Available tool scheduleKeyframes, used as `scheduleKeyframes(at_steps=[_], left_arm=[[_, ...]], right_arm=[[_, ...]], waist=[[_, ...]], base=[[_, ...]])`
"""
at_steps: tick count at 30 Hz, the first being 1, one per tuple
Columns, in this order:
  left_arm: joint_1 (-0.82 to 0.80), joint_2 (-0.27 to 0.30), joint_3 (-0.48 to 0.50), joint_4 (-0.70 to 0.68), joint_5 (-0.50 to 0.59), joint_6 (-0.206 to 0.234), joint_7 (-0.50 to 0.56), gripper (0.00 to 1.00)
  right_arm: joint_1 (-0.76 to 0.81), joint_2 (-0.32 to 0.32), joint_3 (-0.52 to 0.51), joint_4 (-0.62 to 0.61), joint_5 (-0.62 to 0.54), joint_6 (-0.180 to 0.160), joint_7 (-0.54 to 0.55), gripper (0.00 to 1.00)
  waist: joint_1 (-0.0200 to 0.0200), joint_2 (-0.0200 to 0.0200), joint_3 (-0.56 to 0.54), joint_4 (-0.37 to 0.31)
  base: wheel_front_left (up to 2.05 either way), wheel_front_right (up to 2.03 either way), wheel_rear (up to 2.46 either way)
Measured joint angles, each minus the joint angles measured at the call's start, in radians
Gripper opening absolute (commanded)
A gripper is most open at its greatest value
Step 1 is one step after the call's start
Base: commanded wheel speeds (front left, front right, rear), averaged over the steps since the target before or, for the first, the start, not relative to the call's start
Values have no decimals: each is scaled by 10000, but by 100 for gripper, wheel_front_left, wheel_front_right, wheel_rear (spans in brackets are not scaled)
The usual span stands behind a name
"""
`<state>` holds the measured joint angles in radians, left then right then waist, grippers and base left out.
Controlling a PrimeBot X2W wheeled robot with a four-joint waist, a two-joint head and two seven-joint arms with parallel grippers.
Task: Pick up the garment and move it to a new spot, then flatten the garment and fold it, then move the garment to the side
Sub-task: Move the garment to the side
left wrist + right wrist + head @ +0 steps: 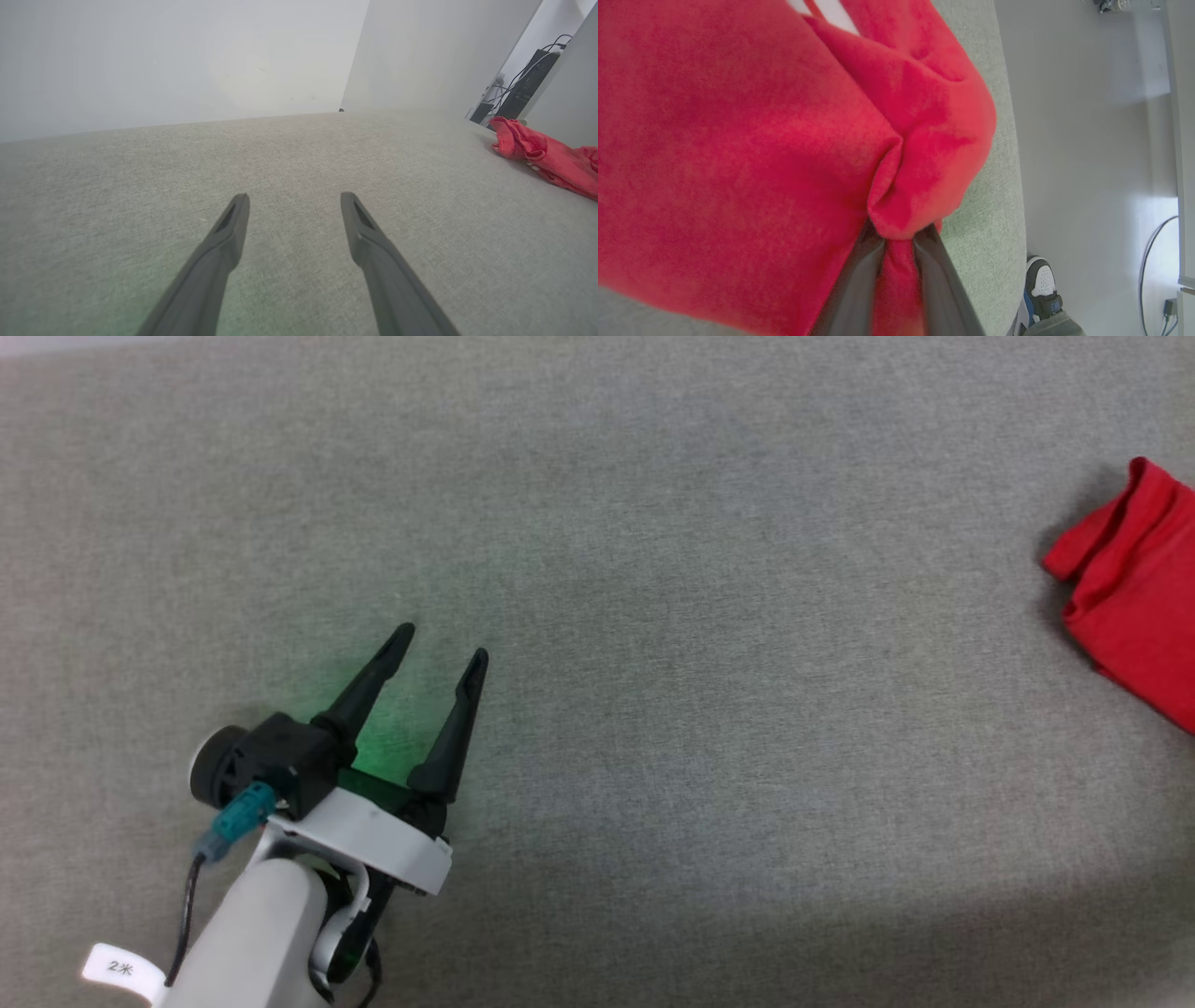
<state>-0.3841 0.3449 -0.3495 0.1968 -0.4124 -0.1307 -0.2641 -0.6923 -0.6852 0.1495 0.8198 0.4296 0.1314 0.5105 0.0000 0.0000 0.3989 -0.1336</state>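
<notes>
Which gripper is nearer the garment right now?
Right. The right gripper is shut on a fold of the garment; the left gripper is open over the grey surface, well apart from it.

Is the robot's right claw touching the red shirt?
Touching. In the right wrist view, the right gripper pinches a fold of the garment between its two dark fingers.

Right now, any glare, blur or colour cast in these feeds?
Head view: green glow on the surface at the left gripper, shadow band along the bottom. Left wrist view: hazy, washed-out wall. Right wrist view: garment too close, soft focus.
</notes>
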Motion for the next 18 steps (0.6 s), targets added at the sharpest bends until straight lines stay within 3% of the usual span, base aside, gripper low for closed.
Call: scheduleKeyframes(at_steps=[5,6,7,8,9,18], left_arm=[[-5,75,-56,54,-13,0,0,100],[2,82,-50,73,-23,0,0,100],[12,90,-48,94,-58,0,-2,100],[34,88,-44,121,-82,0,-2,100],[71,79,-44,151,-104,0,0,100],[897,-102,77,470,-299,0,0,100]], right_arm=[[-261,322,-330,828,-140,-10,-119,0],[-306,362,-370,968,-261,-12,-224,11],[-360,403,-424,1127,-355,-12,-316,42],[-393,453,-466,1285,-412,-12,-374,80],[-419,508,-454,1409,-516,-12,-405,100],[-570,711,-378,2376,-945,-8,-50,100]], waist=[[0,0,-40,140],[0,0,-85,159],[0,0,-138,175],[0,0,-203,191],[1,0,-278,206],[1,0,-1481,251]], base=[[0,0,0],[0,0,0],[0,0,0],[0,0,0],[0,0,0],[0,0,0]])
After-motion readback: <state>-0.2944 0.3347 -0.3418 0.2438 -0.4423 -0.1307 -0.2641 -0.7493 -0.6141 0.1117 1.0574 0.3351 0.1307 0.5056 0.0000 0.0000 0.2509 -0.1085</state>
